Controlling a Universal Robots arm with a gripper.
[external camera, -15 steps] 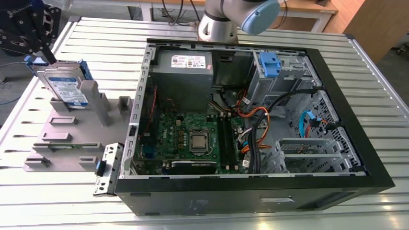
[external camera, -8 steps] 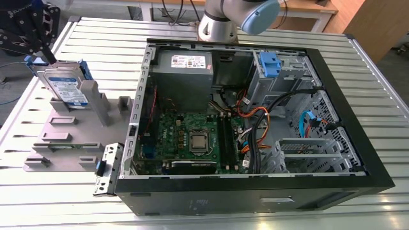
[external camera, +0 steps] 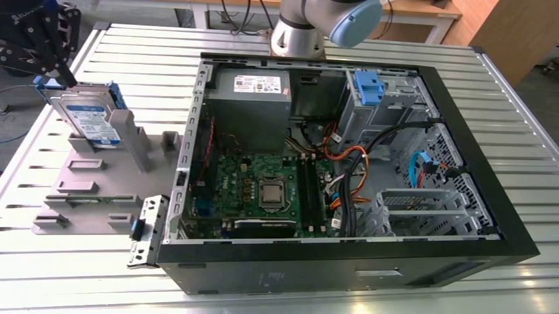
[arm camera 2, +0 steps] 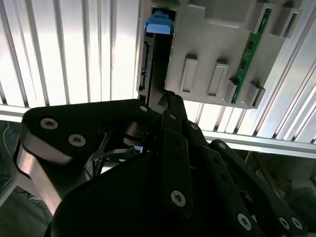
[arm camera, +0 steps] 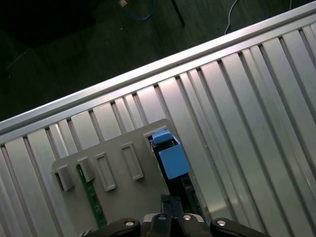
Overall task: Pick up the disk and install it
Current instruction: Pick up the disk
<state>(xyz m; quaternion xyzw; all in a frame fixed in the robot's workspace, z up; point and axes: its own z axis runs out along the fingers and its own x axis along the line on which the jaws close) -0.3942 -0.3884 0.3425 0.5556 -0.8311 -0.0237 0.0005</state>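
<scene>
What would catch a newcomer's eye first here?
The open black computer case with its green motherboard dominates the slatted metal table. At the exterior view's left, the silver hard disk with blue rails stands on end in a grey fixture, the gripper at its top.

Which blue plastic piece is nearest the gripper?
The blue rail on the disk standing in the grey holder, right by the gripper; the blue latch sits inside the computer case.

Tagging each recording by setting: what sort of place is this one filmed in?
Probably a robotics lab bench set up for computer assembly: a slatted aluminium table carries an open desktop computer case, and a grey fixture holds the disk standing on edge.
</scene>
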